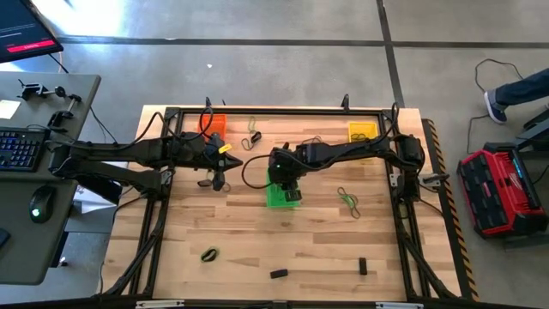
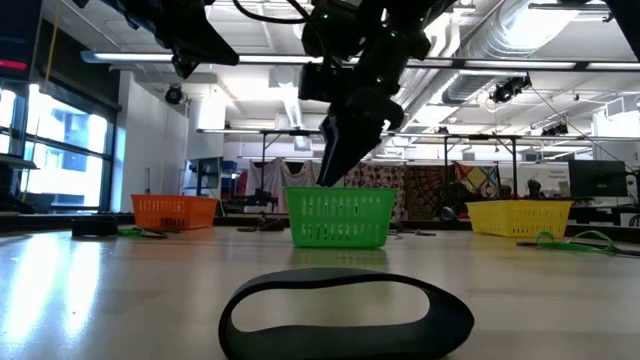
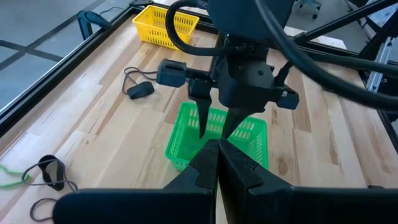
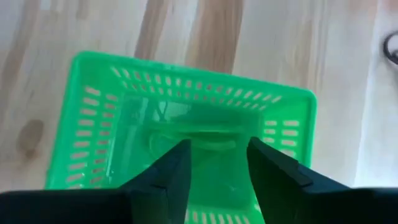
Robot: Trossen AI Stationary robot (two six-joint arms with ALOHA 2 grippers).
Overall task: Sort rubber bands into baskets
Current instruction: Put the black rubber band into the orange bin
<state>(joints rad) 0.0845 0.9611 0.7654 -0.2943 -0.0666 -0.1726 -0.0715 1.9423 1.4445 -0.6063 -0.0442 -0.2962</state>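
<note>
Wooden bench [image 1: 257,249], sorting underway: right pincer [image 4: 214,165] spread over the green basket [image 4: 186,124].
Left pincer [image 3: 217,163] pressed together, empty, beside it. Rubber bands [image 1: 348,199] lie scattered; risk: spread fingers could snag the basket rim on lifting.

The high view looks straight down from far above, taking in the whole table [image 1: 283,249] and floor around it. The low view sits at table-top level near one edge, facing level across the wood into the room, with a black band [image 2: 345,315] close to the lens. The left wrist view looks slantwise across the table toward the yellow basket [image 3: 166,25]. The right wrist view looks steeply down, very near. All four views share the green basket [image 1: 276,194] [image 2: 340,216] [image 3: 211,134] [image 4: 186,124].
</note>
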